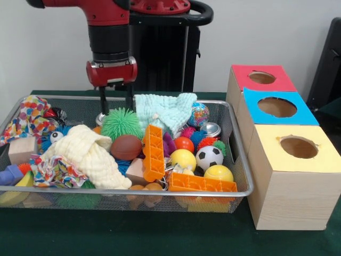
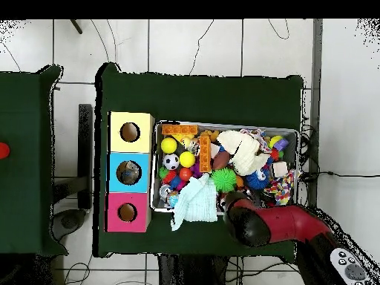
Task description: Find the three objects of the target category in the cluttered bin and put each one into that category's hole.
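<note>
Front view: red arm comes down at bin's far-left side. Pincer (image 1: 114, 101) w/ two dark fingers apart, tips low among clutter behind green spiky ball (image 1: 121, 123); nothing visibly held. Wire-mesh bin (image 1: 242, 160) on green tabletop (image 1: 160, 234), packed: pale-green cloth (image 1: 165, 111), orange block (image 1: 153, 152), soccer ball (image 1: 209, 157), cream cloth (image 1: 90, 154). See-through plastic pieces can't be made out. Three boxes beside bin; blue-topped box hole (image 1: 277, 107) in middle, betw red and yellow.

Overhead view: arm (image 2: 278, 223) reaches over bin (image 2: 226, 125) edge nearest robot base, hiding pincer. Blue box hole (image 2: 129, 172) middle of row, something pale inside, can't tell what.
</note>
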### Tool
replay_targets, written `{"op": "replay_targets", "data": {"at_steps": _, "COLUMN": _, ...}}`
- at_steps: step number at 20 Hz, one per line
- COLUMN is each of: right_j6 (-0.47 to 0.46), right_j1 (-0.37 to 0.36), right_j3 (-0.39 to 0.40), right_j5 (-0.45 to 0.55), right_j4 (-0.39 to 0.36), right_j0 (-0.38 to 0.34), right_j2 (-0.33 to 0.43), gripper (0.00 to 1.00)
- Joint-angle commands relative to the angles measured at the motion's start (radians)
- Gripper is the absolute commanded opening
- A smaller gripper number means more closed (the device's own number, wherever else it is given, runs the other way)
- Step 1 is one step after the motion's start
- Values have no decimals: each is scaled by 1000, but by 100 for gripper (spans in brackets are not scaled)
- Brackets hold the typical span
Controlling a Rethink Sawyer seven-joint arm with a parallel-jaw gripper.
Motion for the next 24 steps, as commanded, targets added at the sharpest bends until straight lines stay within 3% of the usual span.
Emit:
{"op": "replay_targets", "data": {"at_steps": 1, "right_j6": -96, "right_j1": 7, "right_j3": -133, "right_j5": -11, "right_j4": -88, "right_j0": -8, "right_j2": 165, "gripper": 100}}
{"op": "replay_targets", "data": {"at_steps": 11, "right_j6": -50, "right_j1": -67, "right_j3": -212, "right_j5": 12, "right_j4": -120, "right_j0": 33, "right_j2": 131, "gripper": 100}}
{"op": "replay_targets", "data": {"at_steps": 20, "right_j6": -129, "right_j1": -81, "right_j3": -266, "right_j5": 85, "right_j4": -116, "right_j0": 2, "right_j2": 164, "gripper": 100}}
{"op": "replay_targets", "data": {"at_steps": 24, "right_j6": -152, "right_j1": -47, "right_j3": -285, "right_j5": 112, "right_j4": -103, "right_j0": -16, "right_j2": 192, "gripper": 100}}
